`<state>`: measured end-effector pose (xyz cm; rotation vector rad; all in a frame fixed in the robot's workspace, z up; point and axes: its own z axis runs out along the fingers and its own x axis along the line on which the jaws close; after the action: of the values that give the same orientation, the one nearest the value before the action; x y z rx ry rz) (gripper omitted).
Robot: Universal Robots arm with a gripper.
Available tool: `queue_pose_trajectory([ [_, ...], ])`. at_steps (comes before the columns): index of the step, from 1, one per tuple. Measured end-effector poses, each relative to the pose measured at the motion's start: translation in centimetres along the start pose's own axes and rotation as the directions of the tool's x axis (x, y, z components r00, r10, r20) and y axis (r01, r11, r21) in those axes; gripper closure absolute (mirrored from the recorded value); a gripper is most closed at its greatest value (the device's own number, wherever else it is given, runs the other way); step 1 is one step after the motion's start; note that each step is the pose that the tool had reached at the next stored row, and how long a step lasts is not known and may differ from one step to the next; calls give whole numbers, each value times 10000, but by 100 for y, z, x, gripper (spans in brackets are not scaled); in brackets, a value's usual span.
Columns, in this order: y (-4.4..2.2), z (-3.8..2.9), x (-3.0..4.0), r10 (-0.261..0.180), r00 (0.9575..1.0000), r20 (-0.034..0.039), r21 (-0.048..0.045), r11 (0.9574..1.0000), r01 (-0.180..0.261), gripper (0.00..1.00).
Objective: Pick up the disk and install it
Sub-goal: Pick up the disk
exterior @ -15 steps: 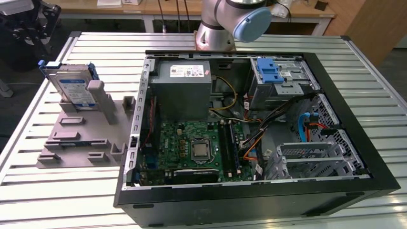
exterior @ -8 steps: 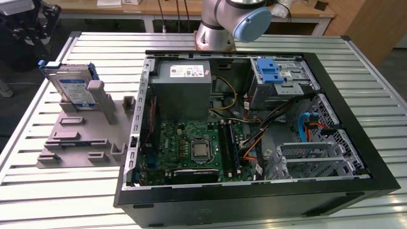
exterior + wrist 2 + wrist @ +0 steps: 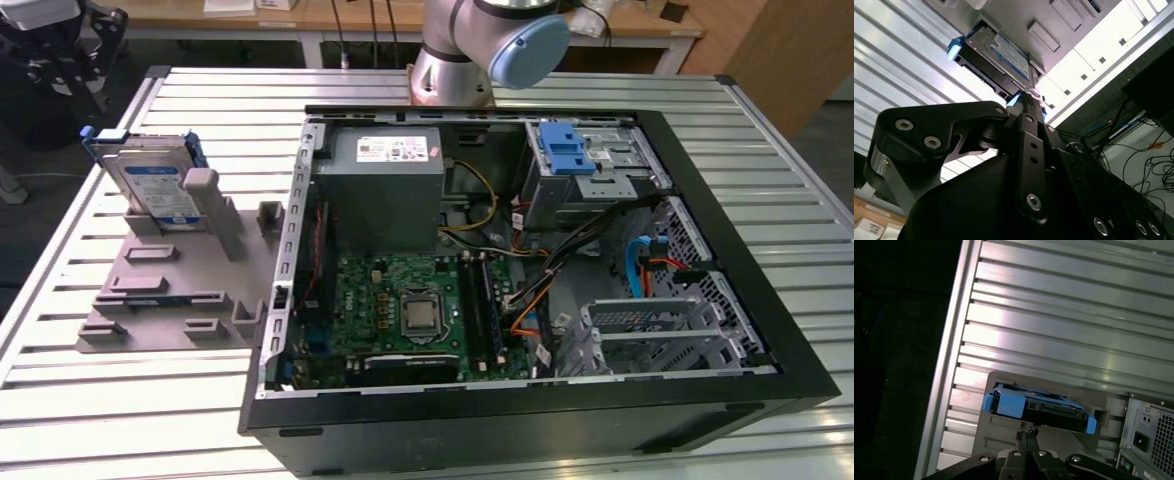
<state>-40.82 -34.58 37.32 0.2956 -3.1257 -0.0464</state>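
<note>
jaws shut over the standing disk

my jaws are pinched together on nothing, pointing down close to the disk. it stands on edge in a grey holder on the desk, beside the open computer case, apart from the drive cage.

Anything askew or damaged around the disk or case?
Nothing stands out. The disk stands on edge in its grey holder, beside the open computer case on the slatted table. The claw sits close to the disk, not gripping it.
</note>
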Motion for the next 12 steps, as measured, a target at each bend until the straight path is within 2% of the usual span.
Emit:
queue_pose_trajectory([
  [5,0,0,0,-415,9991,-12,-1,9991,415,89],
  [12,0,0,0,-928,9957,-28,-2,9957,928,89],
])
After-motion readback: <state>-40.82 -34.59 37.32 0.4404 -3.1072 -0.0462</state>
